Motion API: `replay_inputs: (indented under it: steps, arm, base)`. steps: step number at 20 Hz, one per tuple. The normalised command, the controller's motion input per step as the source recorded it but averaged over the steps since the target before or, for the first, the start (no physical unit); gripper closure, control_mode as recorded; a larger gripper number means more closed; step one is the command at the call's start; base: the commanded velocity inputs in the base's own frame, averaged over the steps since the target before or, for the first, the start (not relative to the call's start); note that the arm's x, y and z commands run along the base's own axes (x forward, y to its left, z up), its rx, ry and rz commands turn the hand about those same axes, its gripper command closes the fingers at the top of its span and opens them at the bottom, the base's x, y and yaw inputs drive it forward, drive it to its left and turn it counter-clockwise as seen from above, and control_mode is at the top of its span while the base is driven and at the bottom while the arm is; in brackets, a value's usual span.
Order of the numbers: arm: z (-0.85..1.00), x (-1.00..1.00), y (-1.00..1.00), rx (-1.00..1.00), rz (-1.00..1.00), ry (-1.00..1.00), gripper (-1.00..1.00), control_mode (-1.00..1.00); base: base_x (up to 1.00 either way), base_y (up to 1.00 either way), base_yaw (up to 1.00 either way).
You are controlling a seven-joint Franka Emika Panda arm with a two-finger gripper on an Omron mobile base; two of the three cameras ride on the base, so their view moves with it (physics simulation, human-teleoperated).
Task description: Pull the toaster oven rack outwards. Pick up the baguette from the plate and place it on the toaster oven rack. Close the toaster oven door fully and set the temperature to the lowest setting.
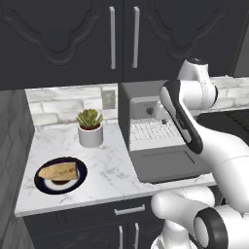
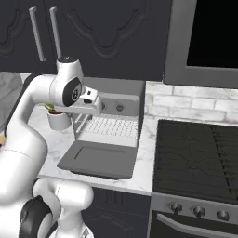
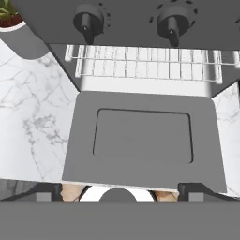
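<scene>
One white arm (image 1: pixel 204 146) arches over the counter (image 1: pixel 112 165) toward the toaster oven (image 2: pixel 116 109), its jaws spread wide, empty, above the lowered toaster oven door (image 3: pixel 143 136). Inside sits the toaster oven rack (image 3: pixel 145 65); the baguette (image 1: pixel 59 171) lies on the plate (image 1: pixel 81 176).

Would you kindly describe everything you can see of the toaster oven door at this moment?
The toaster oven door is a flat, matte grey rectangular panel with a rounded-corner window pane set in its middle. It is fully open, hinged at the bottom of the toaster oven and folded down to lie roughly flat over the marble counter, reaching toward the counter's front edge. The wire toaster oven rack sits just behind its hinge, inside the oven. The open gripper hovers near the door's front edge; I cannot tell whether it touches it.
</scene>
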Motion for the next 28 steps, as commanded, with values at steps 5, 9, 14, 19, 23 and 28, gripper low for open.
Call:
replay_inputs:
  steps: [5,9,14,19,23,28]
  arm:
    - [-0.2,-0.15,-0.05,0.0,0.0,0.0,-1.0,-1.0]
    - [-0.28,0.0,-0.03,0.0,0.0,0.0,-1.0,-1.0]
    - [-0.22,0.0,-0.13,0.01,0.0,-0.02,-1.0,-1.0]
    - [-0.08,0.0,-0.36,0.09,0.0,-0.11,-1.0,-1.0]
    - [0.0,0.0,-0.36,0.12,-0.01,-0.15,-1.0,-1.0]
    - [0.0,0.0,-0.37,0.13,-0.03,-0.09,-1.0,-1.0]
  base:
    - [0.0,0.0,0.0]
    - [0.0,0.0,0.0]
    - [0.0,0.0,0.0]
    - [0.0,0.0,0.0]
    - [0.0,0.0,0.0]
    - [0.0,0.0,0.0]
